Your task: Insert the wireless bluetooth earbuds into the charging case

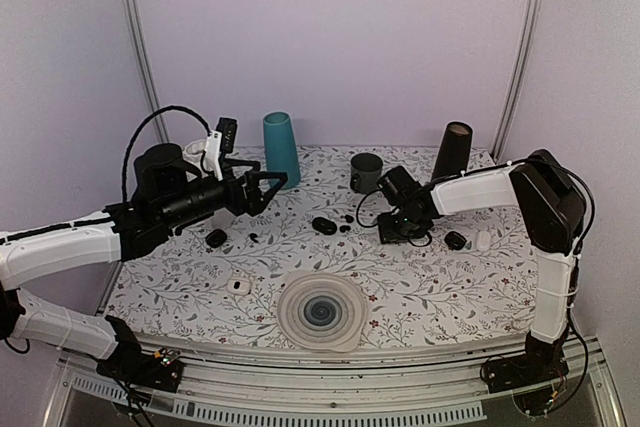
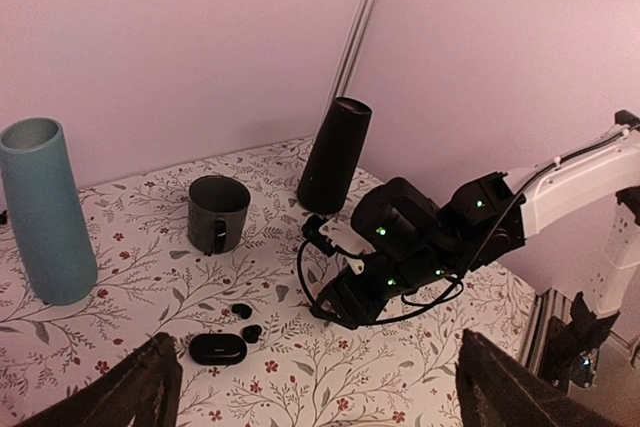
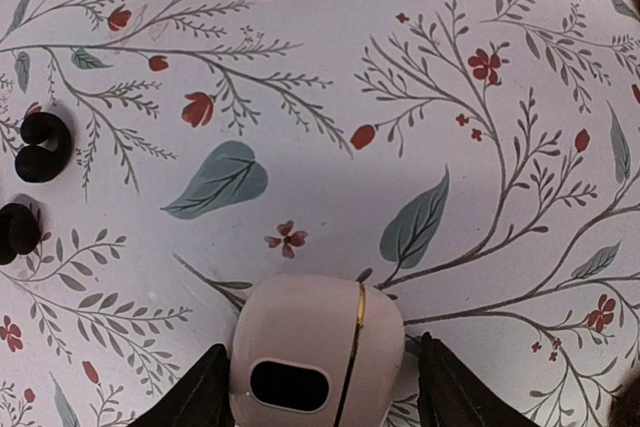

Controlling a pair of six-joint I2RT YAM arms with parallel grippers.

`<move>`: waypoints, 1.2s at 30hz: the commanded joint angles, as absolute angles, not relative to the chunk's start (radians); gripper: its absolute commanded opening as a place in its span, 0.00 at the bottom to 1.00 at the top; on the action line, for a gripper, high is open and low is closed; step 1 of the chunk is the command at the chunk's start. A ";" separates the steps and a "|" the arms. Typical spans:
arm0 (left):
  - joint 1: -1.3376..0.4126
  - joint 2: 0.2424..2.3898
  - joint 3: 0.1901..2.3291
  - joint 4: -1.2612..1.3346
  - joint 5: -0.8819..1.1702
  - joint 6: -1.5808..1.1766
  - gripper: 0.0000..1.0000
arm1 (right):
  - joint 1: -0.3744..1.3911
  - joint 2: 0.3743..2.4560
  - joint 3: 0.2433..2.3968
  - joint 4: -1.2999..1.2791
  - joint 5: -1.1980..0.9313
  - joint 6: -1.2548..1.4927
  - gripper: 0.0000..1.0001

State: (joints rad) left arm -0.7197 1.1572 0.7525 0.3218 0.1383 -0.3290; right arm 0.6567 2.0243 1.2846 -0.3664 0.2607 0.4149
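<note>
**A:** Earbuds (image 3: 42, 147), where are they?

**B:** Nearest, the right tool (image 3: 322, 347) stands spread astride a pale case (image 3: 300, 322). Past it, both buds lie loose on the counter (image 3: 330, 127), near a black case (image 2: 217, 349). The left tool (image 2: 315, 372) hangs wide, empty.

**A:** Risk?

**B:** Closing here would likely grab the pale case, not a bud.

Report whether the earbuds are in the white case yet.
No: in the right wrist view both earbuds lie on the patterned table, off to the left of the white case.
</note>
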 commanded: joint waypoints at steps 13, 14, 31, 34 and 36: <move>-0.694 1.193 0.754 0.314 0.144 -0.400 0.96 | 0.669 1.947 1.187 -0.248 0.249 0.312 0.23; -0.693 1.198 0.756 0.314 0.145 -0.405 0.96 | 0.673 1.930 1.171 -0.233 0.246 0.305 0.22; -0.695 1.375 0.844 0.260 0.246 -0.535 0.90 | 0.825 1.590 0.960 0.052 0.130 0.114 0.21; -0.695 1.407 0.874 0.233 0.260 -0.549 0.88 | 0.866 1.543 0.938 0.099 0.110 0.078 0.21; -0.695 1.422 0.893 0.213 0.273 -0.561 0.87 | 0.890 1.522 0.930 0.122 0.111 0.052 0.22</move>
State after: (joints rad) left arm -0.7021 1.3949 0.8398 0.2588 0.2329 -0.5285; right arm 0.8459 1.5810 0.9531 0.0219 0.1387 0.1207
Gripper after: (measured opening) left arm 0.881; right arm 0.444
